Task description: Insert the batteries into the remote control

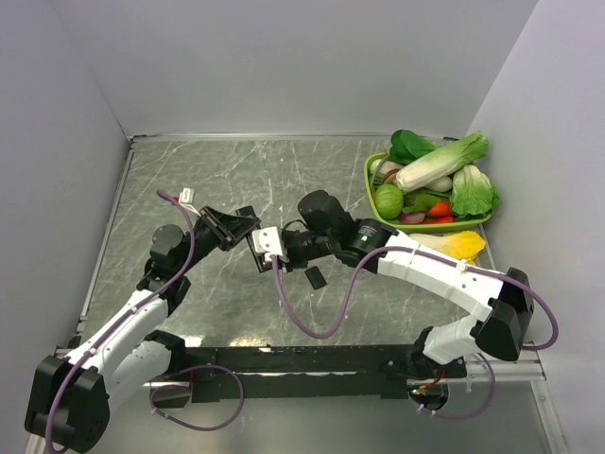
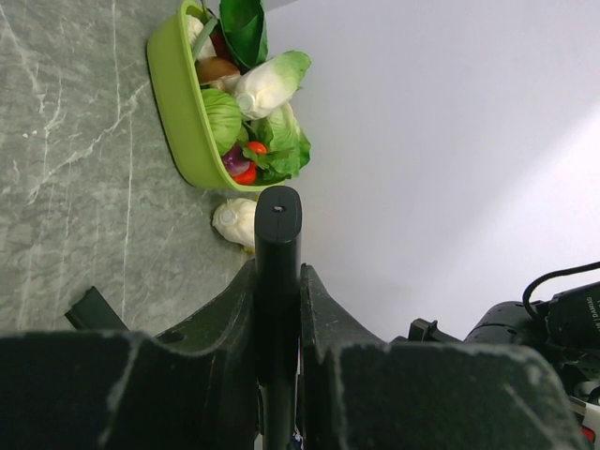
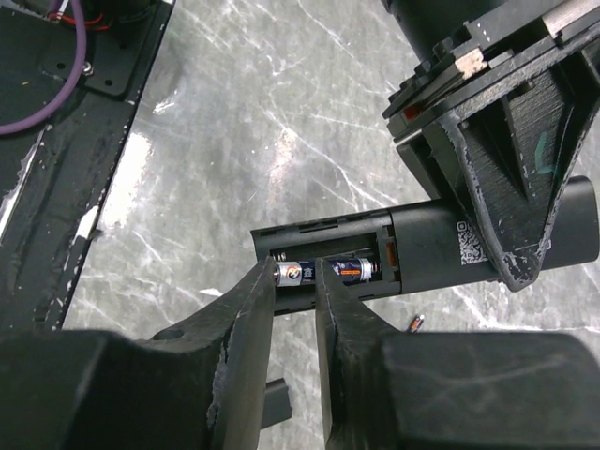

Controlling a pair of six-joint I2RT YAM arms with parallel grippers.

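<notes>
**Seating the battery in the remote**

Nearest, the right claw (image 3: 295, 270) is parted only a little. Its two tips sit over the open bay of the remote (image 3: 431, 239), astride a battery (image 3: 354, 271) that lies lengthwise in the slot. Nothing looks pinched between the tips; they seem to bear down on the cell rather than grip it.

The remote hangs above the counter (image 3: 234, 141). The left claw (image 2: 278, 274) is closed tight around its far, solid half, which leaves the bay end free.

My read is that the step in hand is pressing this cell fully home. To do that well:
- Push straight down into the bay, not along it, so the spring end gives and the cell drops flat.
- Keep the left grip firm, since the remote is held at one end only and may tilt under the load.
- Lift the tips out cleanly so they do not drag the cell back up.

Beyond and below the remote, a second battery (image 3: 413, 323) lies on the counter, with the black cover (image 1: 315, 277) near it. It should go in next. At the far side sits a green basket (image 1: 369, 184) of vegetables, well apart.
</notes>
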